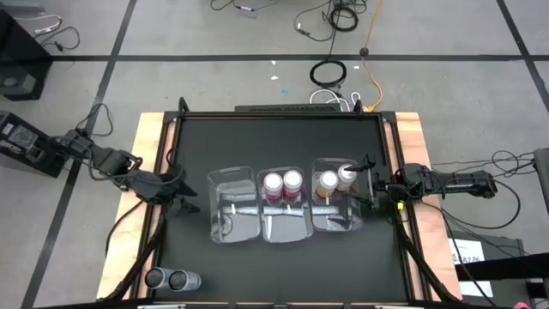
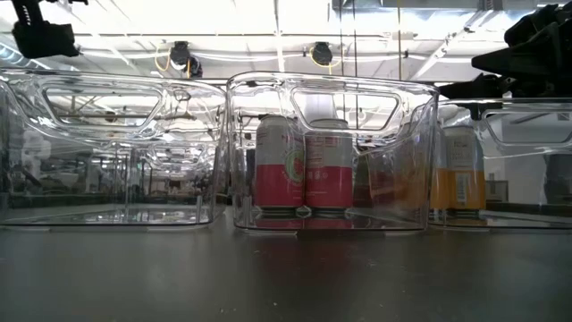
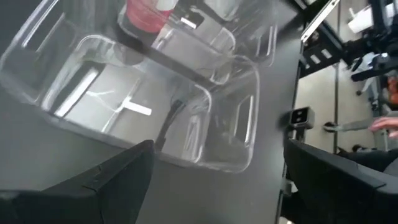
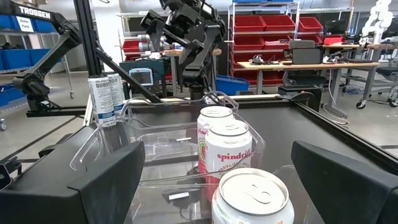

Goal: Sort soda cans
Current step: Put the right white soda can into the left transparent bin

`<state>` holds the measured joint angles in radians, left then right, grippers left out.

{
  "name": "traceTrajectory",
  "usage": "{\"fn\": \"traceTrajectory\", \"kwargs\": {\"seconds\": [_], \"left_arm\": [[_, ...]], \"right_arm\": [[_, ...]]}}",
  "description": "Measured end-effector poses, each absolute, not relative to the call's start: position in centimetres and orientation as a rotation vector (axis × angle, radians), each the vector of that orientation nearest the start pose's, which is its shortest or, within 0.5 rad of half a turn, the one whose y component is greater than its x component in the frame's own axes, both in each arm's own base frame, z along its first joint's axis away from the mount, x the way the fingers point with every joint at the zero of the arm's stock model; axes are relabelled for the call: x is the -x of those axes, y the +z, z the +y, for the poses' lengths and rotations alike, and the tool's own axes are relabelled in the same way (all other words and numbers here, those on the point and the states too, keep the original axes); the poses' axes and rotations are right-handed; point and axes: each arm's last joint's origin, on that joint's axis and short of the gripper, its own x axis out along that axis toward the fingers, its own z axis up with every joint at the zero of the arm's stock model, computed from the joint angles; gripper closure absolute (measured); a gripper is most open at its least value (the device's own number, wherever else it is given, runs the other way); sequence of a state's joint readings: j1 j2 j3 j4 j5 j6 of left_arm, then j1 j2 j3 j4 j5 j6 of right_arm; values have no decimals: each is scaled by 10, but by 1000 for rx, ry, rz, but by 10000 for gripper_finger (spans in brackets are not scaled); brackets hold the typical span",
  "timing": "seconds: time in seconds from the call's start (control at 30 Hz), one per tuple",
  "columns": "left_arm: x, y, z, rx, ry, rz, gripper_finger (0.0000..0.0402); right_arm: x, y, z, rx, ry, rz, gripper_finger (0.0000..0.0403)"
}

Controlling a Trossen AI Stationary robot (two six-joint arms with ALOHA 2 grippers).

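Left arm reaches in from the desk's (image 1: pixel 197 137) left edge, elbow bent, wrist pointing toward the bins. Left tool (image 1: pixel 182 194) hangs above the desk, fingers spread wide, holding nothing, touching nothing. Just ahead of it sits the left bin (image 1: pixel 233 206), clear plastic, no cans in it. Behind and to the side of this tool, at the desk's near-left corner, two silver-grey cans (image 1: pixel 171 279) stand side by side, well apart from the bins.

Middle bin (image 1: pixel 284 208), next over: two red-pink cans (image 1: pixel 283 185) upright, touching each other, at its far end.

Right bin (image 1: pixel 336 199): two orange-brown cans (image 1: pixel 335 179) upright, side by side, at the end of the bin nearest the right tool.

Right arm comes in low and nearly straight from the desk's right edge. Right tool (image 1: pixel 371 190) is at the right bin's outer wall, fingers fully apart, gripping nothing. From its wrist, one orange-brown can top sits directly ahead between the fingers; contact with the bin wall cannot be told. Red-pink cans stand beyond that, further ahead of this tool.
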<state>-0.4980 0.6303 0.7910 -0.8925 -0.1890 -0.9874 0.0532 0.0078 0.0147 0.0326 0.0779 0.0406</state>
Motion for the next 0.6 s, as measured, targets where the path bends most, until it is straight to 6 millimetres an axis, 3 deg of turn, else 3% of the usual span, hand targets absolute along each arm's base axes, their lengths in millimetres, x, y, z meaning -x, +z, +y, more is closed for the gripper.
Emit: {"fn": "traceTrajectory", "kwargs": {"seconds": [0.27, 0.6], "left_arm": [[-107, 297, -51, 710, 70, 693, 35], [-113, 295, -48, 754, 263, 640, 36]], "right_arm": [[-97, 171, 3, -43, -24, -40, 5], [-97, 171, 3, -43, -24, -41, 5]]}}
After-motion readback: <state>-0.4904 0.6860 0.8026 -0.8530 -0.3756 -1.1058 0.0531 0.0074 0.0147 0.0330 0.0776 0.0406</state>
